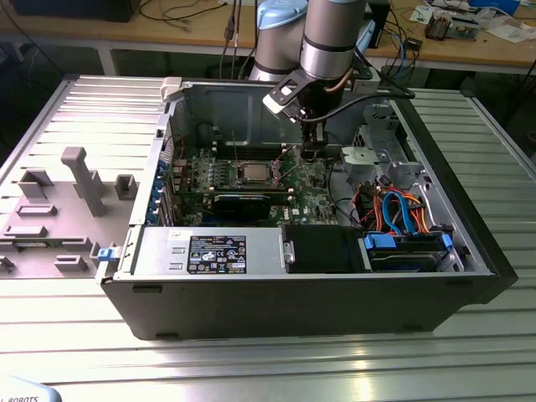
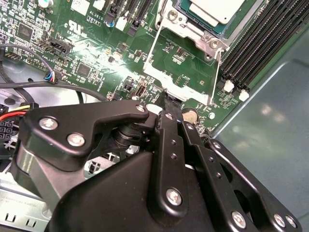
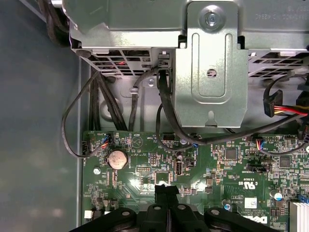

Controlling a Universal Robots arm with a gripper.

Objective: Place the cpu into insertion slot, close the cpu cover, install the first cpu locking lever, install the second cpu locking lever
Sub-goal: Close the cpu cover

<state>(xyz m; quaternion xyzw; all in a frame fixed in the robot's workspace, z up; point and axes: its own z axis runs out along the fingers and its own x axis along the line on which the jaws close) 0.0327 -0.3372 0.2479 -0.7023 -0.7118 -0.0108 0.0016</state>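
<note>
Silver-grey, flat and square, the cpu (image 2: 215, 8) sits inside the insertion slot (image 2: 189, 30).

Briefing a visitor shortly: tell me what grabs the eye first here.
The grey robot arm reaching down into the open computer case stands out first. Its gripper, jaws together, sits low over the green motherboard, to the exterior view's right of the silver-topped cpu.

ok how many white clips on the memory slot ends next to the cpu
2. One clip sits on a memory slot end near the cpu; the other is on the next slot end, nearer the case wall. More may be hidden out of frame.
</note>
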